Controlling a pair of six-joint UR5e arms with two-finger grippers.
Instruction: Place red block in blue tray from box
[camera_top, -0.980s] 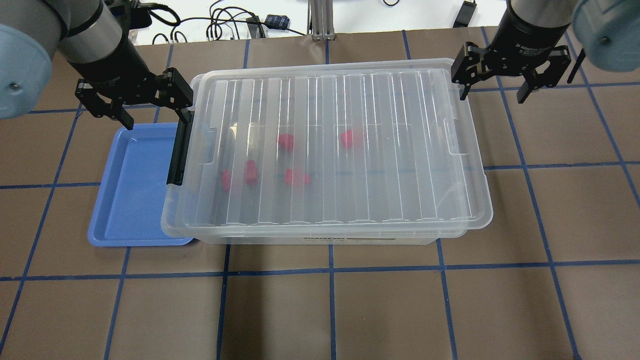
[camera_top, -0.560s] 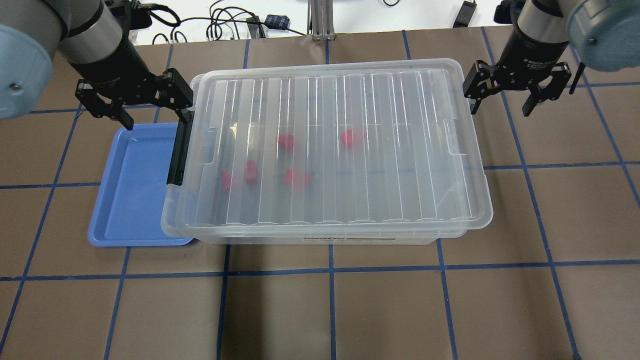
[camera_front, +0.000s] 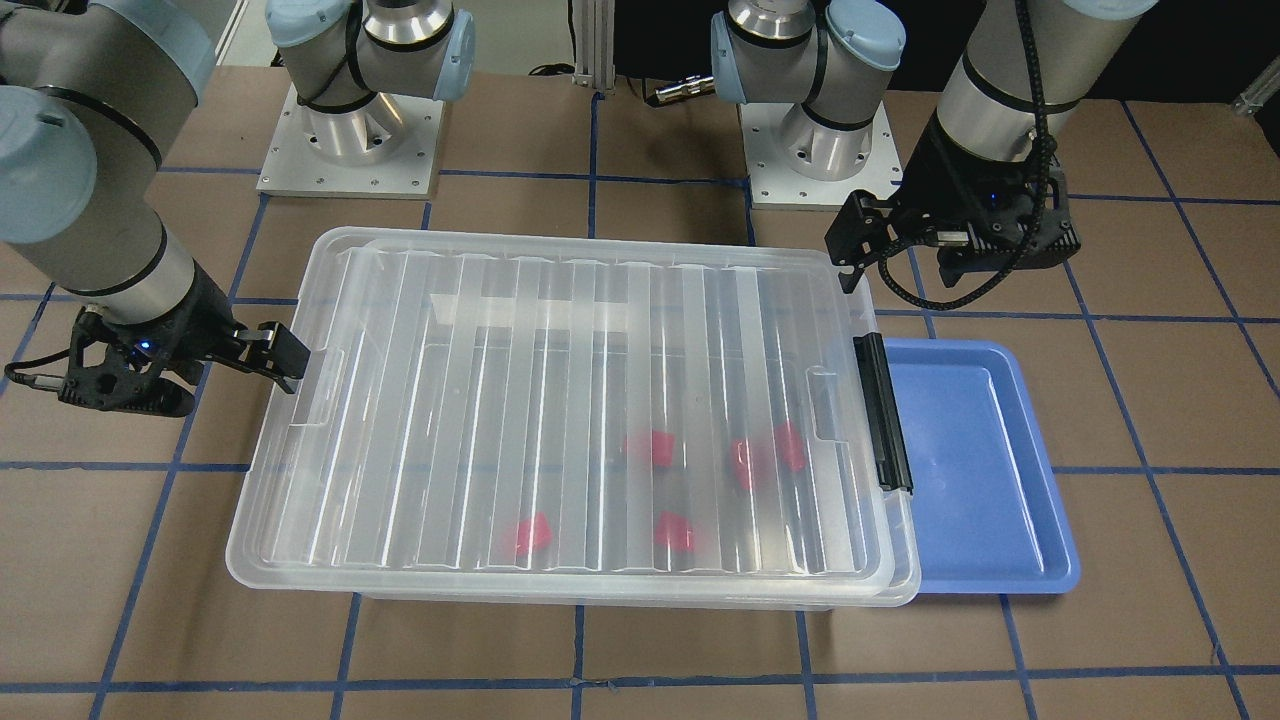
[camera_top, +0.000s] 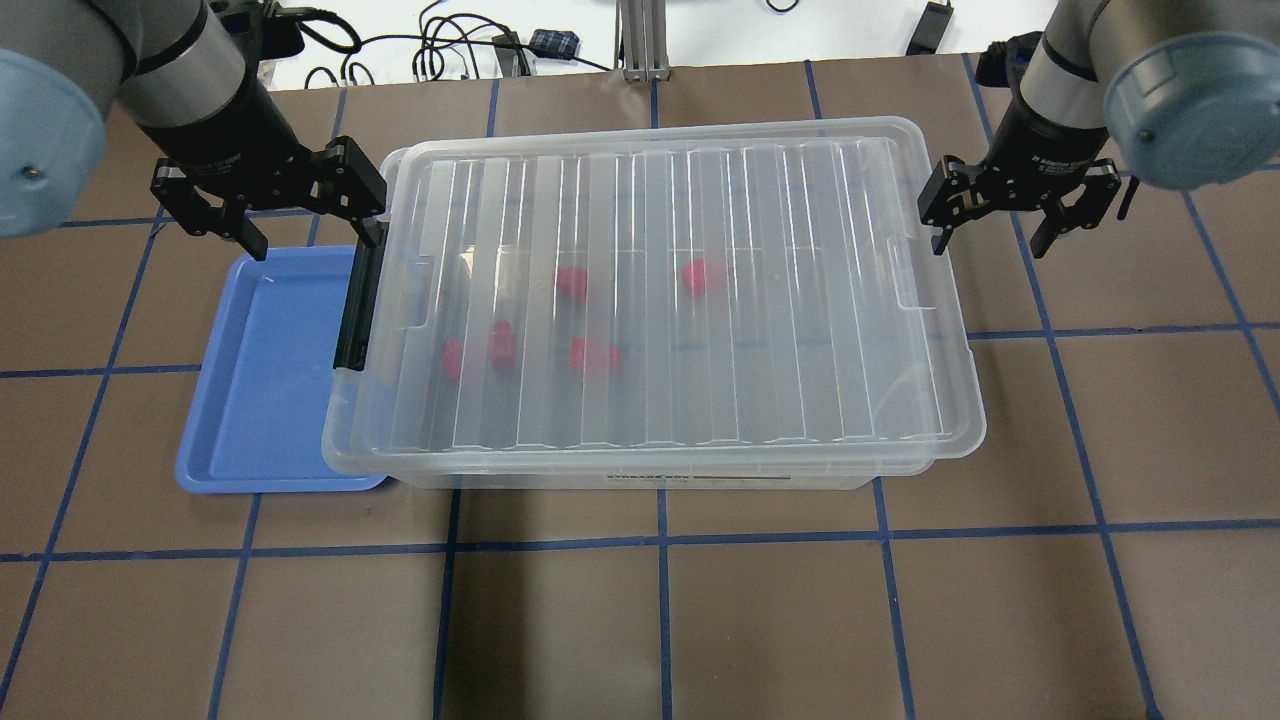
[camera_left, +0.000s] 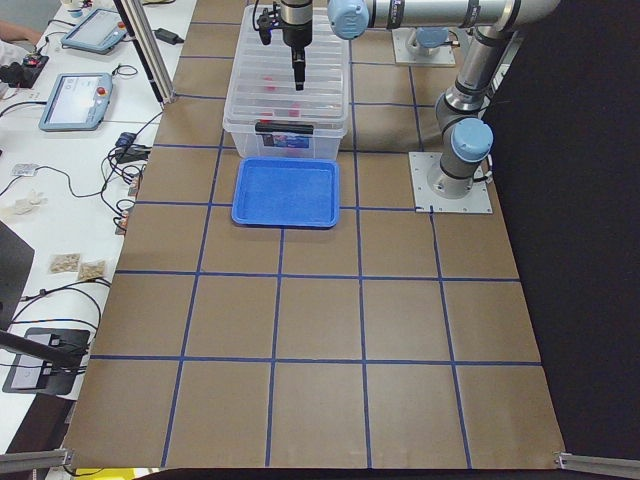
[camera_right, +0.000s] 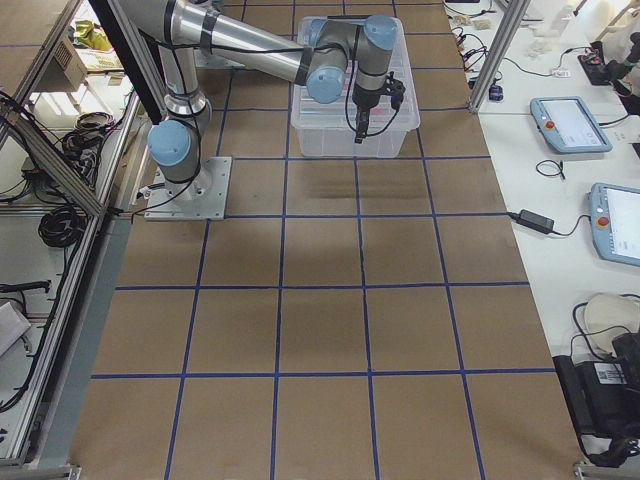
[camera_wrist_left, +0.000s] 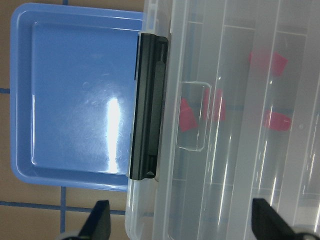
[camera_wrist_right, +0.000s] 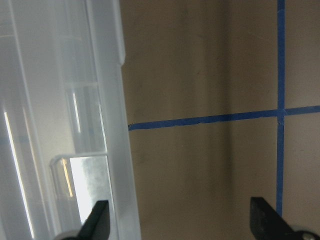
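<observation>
Brown table w/ blue tape grid (camera_top: 640, 620): I saw the large clear plastic storage box (camera_top: 650, 480) w/ ribbed lid (camera_top: 800, 300) on, all five small glossy red blocks (camera_top: 703, 277) inside. The shallow light-blue tray (camera_top: 260, 400) lay just beside its black latch bar (camera_top: 355, 300). Left gripper (camera_top: 318, 243) hung open over latch & tray; right gripper (camera_top: 988, 245) was open at the opposite end

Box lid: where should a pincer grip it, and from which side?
Probably the overhanging lip at the lid's latch-free short end, from above, straddling the thin rim; the open right pincer hangs just beside it. The black latch bar at the other end seems already unclipped, so no need to release that first.
</observation>
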